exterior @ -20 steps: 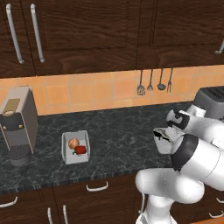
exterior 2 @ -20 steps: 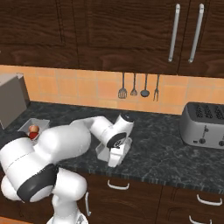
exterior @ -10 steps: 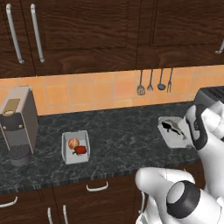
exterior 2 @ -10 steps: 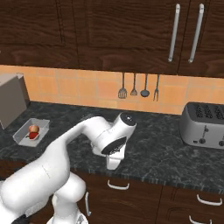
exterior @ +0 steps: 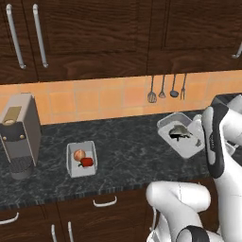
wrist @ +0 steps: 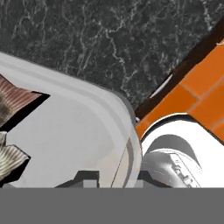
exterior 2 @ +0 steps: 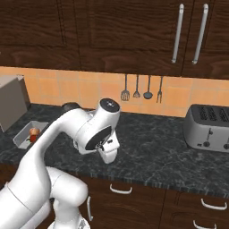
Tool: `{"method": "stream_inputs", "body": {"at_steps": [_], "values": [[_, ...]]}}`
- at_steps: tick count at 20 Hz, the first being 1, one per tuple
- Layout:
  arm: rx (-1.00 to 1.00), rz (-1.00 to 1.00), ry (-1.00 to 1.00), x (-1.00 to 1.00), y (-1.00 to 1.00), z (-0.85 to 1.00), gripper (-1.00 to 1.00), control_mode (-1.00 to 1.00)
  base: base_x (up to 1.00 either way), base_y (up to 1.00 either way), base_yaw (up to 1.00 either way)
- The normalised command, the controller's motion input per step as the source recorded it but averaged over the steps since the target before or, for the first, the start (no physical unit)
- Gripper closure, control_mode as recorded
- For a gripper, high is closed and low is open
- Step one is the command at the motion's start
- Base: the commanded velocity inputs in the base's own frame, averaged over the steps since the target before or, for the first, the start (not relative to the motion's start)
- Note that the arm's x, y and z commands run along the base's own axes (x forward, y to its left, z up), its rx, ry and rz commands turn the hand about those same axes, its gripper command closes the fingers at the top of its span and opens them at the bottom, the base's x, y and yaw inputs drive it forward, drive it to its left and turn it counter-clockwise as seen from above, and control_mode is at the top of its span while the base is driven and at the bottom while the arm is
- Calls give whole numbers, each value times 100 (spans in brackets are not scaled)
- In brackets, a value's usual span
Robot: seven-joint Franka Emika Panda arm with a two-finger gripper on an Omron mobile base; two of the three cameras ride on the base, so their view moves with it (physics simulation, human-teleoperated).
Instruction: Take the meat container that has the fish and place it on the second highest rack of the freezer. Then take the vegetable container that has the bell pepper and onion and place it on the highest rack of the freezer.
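the first step is in hand: the two-finger gripper (wrist: 114,177) is clamped on the rim of the shallow white rectangular meat container (exterior: 182,134), its dark tips standing either side of the tray's thin wall at a rounded corner, and in the left base view the tray looks tilted and raised off the black speckled stone counter (exterior: 123,151), so i judge the lift to be under way. the small dark brown-black fish (exterior: 178,133) lies inside the tray, just inboard of the gripper, short against the tray's length; in the hand view its ribbed brown tail fin (wrist: 15,98) shows just beyond the tips, over the pale tray floor. the tray looks light but is held by one edge only, so the fish could slide toward the low end if the hand rolls. the next move, as i judge it, calls for keeping the tray as level as the grip allows while the base turns toward the freezer, which none of these views takes in, and then sliding the tray onto the second shelf from the top. well away from the gripper, along the counter toward the grey boxy coffee machine (exterior: 19,132), sits the other white tray, the vegetable container (exterior: 81,159), untouched, with the round tan onion (exterior: 79,154) and the glossy red bell pepper (exterior: 86,162) touching or nearly so inside it; that one waits for the second step
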Motion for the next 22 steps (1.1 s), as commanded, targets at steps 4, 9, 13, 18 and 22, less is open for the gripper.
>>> {"method": "stream_inputs", "body": {"at_steps": [4, 9, 13, 18, 22], "values": [[-11, 87, -2, -17, 0, 89, 100, -100, 0, 0, 0], [-13, 68, -12, -45, 0, 56, 100, -100, 0, 0, 0], [-24, 24, -14, -75, 0, 21, 100, -100, 0, 0, 0], [-2, 3, -5, -29, 0, 8, 100, -100, 0, 0, 0], [0, 0, 0, 0, 0, 0, 100, -100, 0, 0, 0]]}}
